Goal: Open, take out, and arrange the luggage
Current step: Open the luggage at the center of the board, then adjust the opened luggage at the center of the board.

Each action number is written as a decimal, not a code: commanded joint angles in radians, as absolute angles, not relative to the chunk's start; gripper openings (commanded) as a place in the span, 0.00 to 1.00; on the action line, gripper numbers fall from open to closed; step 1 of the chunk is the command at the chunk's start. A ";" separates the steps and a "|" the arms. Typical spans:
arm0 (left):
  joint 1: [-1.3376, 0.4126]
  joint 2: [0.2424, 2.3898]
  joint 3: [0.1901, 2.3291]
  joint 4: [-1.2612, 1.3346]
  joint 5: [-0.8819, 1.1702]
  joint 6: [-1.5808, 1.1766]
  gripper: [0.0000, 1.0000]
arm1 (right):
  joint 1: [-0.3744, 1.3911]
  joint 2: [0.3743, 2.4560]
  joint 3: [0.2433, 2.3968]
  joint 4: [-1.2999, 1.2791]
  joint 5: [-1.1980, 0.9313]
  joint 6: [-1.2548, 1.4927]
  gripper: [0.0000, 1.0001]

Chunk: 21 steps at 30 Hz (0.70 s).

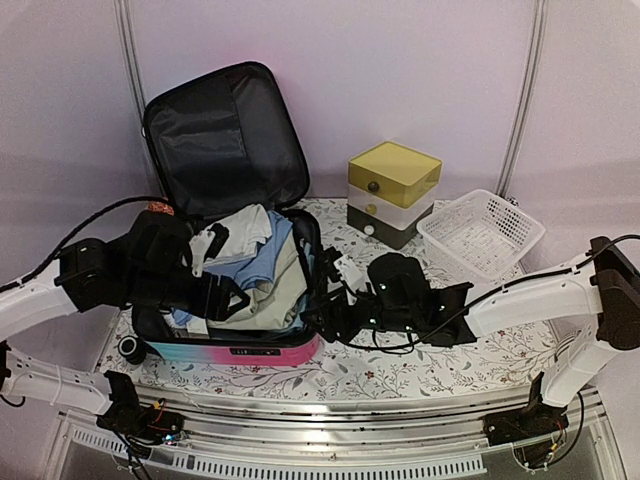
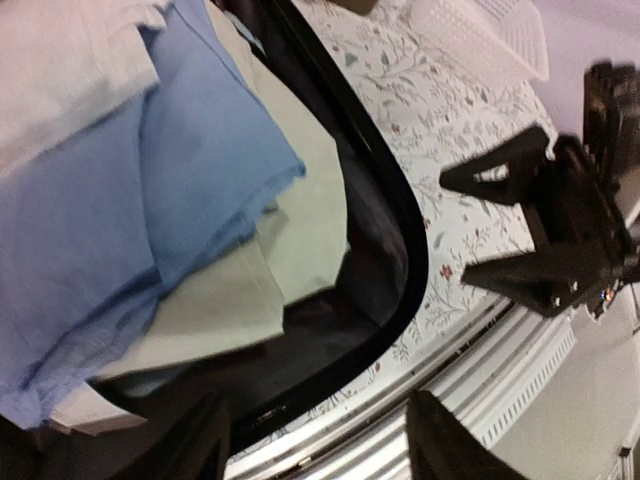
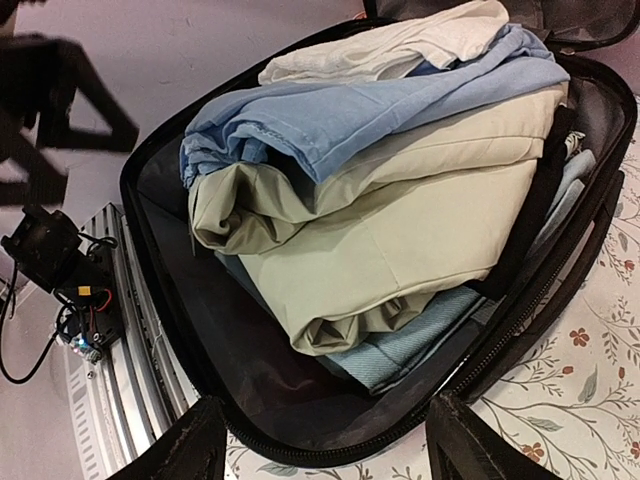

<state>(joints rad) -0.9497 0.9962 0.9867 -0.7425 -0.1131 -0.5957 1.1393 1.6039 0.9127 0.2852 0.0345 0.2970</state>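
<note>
The luggage (image 1: pixel 240 350) lies open on the table, its black-lined lid (image 1: pixel 225 135) propped against the back wall. It is packed with folded clothes (image 1: pixel 255 260): a white piece (image 3: pixel 400 45), a blue one (image 3: pixel 340 110), a beige one (image 3: pixel 400 230) and denim (image 3: pixel 420 340) at the bottom. My left gripper (image 1: pixel 232 298) hovers open over the case's left half; in its wrist view the gripper (image 2: pixel 320 450) has the black rim (image 2: pixel 400 230) below it and nothing held. My right gripper (image 1: pixel 330 300) stands open at the case's right side, and the right wrist view shows its jaws (image 3: pixel 325 450) straddling the zipper rim (image 3: pixel 300 455) without touching it.
A yellow-topped drawer box (image 1: pixel 393 190) and a white mesh basket (image 1: pixel 480 235) stand at the back right. A small black round piece (image 1: pixel 130 347) sits by the case's front left corner. A metal rail (image 1: pixel 320 410) runs along the near table edge.
</note>
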 commanded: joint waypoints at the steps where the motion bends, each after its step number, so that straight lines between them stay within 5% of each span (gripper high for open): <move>1: -1.011 0.939 0.914 -0.802 0.105 -0.742 0.53 | 1.126 1.586 0.899 0.300 0.056 0.313 0.70; 8: -1.121 0.950 0.854 -0.852 0.176 -0.778 0.00 | 1.121 1.577 0.877 0.304 0.071 0.327 0.70; 21: -1.053 1.011 0.622 -0.655 0.047 -0.842 0.00 | 1.107 1.572 0.853 0.320 0.094 0.338 0.70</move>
